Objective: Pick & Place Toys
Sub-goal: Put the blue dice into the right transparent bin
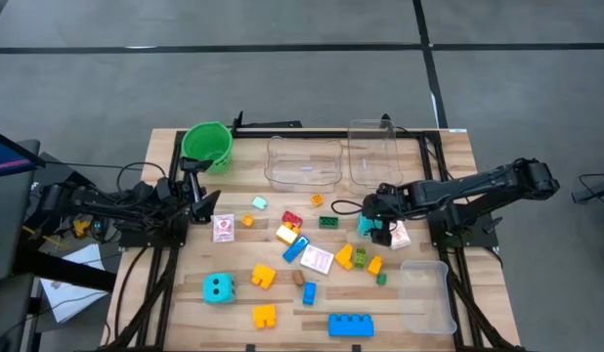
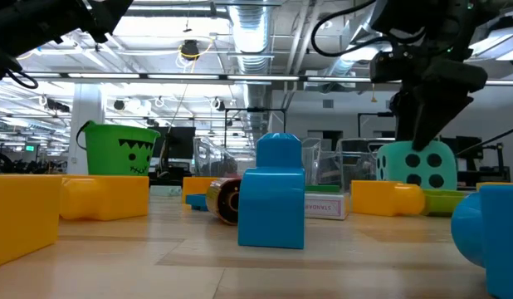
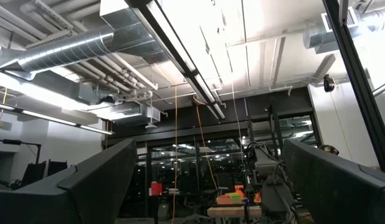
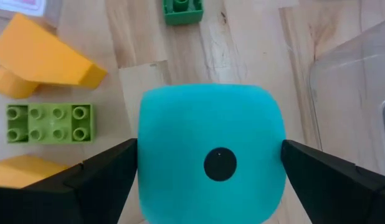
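Note:
My right gripper (image 1: 376,223) is right of the table's middle, pointing down over a cyan die (image 1: 367,227) with black dots, which fills the right wrist view (image 4: 211,149); its fingers are open just above the die. My left gripper (image 1: 196,188) is at the table's left by the green bucket; it is open, empty and tipped upward, so its wrist view shows the ceiling and the far side of the room. A second cyan die (image 1: 219,287) rests on the table at the near left. Several small blocks (image 1: 292,235) and pink-and-white cards (image 1: 224,228) lie on the middle of the table. My right gripper does not yet hold the cyan die between its two fingers. The fingers come from above, pointing down. The one-dot face is up. Blocks in front hide the die's underside in the low view (image 2: 418,166).
A green bucket (image 1: 206,145) stands at the far left. Two clear tubs (image 1: 304,161) (image 1: 372,152) stand at the far middle and one (image 1: 426,293) at the near right. A yellow block (image 4: 43,59), green bricks (image 4: 49,122) and a card (image 1: 400,235) lie close around the die under my right gripper.

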